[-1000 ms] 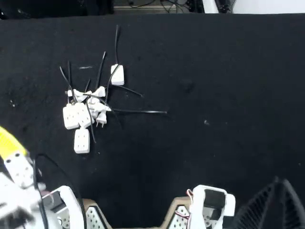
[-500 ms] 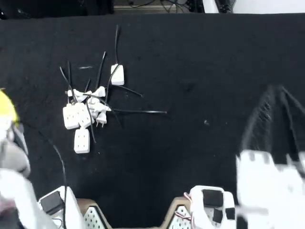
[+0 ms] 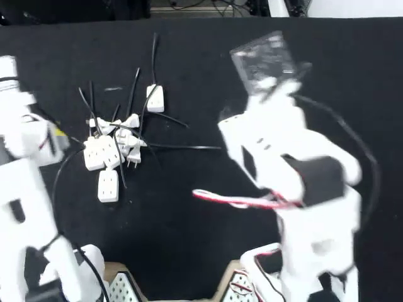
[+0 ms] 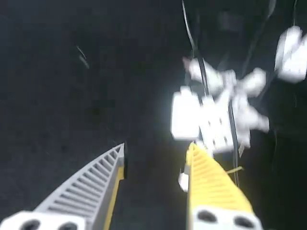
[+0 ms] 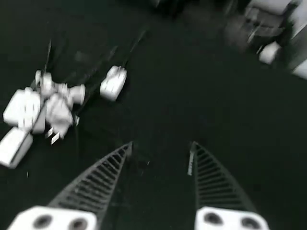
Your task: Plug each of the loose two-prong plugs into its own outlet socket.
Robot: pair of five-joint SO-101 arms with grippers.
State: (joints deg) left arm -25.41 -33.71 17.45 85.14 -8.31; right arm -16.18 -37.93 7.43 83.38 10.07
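**Fig.** L gripper (image 4: 156,152): jaws parted, nothing btw. the grey finger (image 4: 96,182) and the yellow finger (image 4: 211,187). R gripper (image 5: 161,147): likewise spread and empty, over bare cloth.

In the high view the L arm (image 3: 22,163) is seen at the table's left edge, just beside the heap (image 3: 113,145). The R arm (image 3: 289,170) is seen mid-table, well apart from it. In the L wrist view the heap (image 4: 211,120) lies just ahead of the fingertips, nearest the yellow one.

The table (image 3: 189,56) is covered edge to edge in black cloth. The heap is mostly in the left half. The strip btw. heap and R arm is crossed by one long cord (image 3: 186,147). Past the far edge, a narrow band of room with cables (image 3: 220,7) is visible.

Counts:
- Arms: 2.
- Outlet blocks (image 3: 101,154): 4, all white. Two lie side by side in the heap, one (image 3: 107,185) lies just toward the arm bases, and a lone outlet block (image 3: 155,99) lies apart on the far side.
- Plugs (image 3: 129,135): white, tangled w/ short black cords. None is seen seated in a socket, and the no. cannot be told.
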